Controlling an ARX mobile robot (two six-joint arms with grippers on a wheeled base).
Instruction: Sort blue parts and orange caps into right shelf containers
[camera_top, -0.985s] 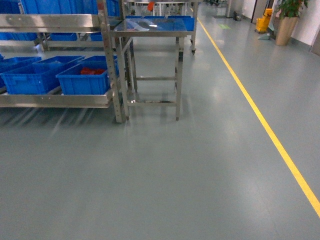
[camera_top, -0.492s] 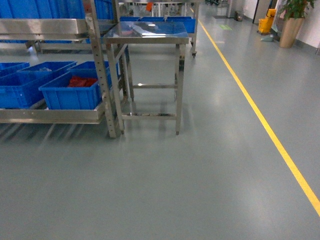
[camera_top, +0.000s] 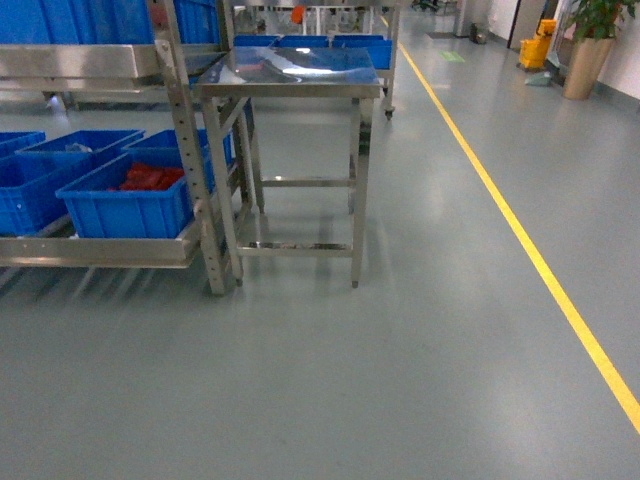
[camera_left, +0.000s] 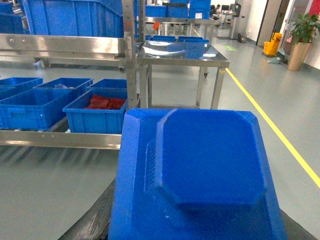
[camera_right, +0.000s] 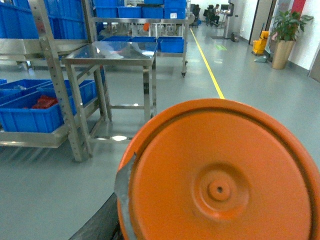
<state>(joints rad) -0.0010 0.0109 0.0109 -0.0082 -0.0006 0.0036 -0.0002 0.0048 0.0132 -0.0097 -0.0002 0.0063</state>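
Note:
A blue part (camera_left: 200, 165) fills the left wrist view, close to the camera, with its raised stud facing the lens. A dark finger (camera_left: 95, 220) of my left gripper shows at its lower left edge, shut on the part. An orange cap (camera_right: 220, 175) fills the right wrist view with its flat round top toward the lens. My right gripper holds it, and a dark finger (camera_right: 97, 225) shows at the lower left. The shelf (camera_top: 190, 150) stands at the left, with blue containers (camera_top: 125, 210) on its low level. Neither gripper appears in the head view.
The nearest container holds red items (camera_top: 150, 178). A steel table (camera_top: 290, 75) stands right beside the shelf upright. A yellow floor line (camera_top: 530, 250) runs along the right. A potted plant (camera_top: 585, 50) and a yellow bucket (camera_top: 537, 45) stand far back right.
The head view has advanced toward the shelf and table. Both now look larger, and the shelf upright has shifted left in the frame.

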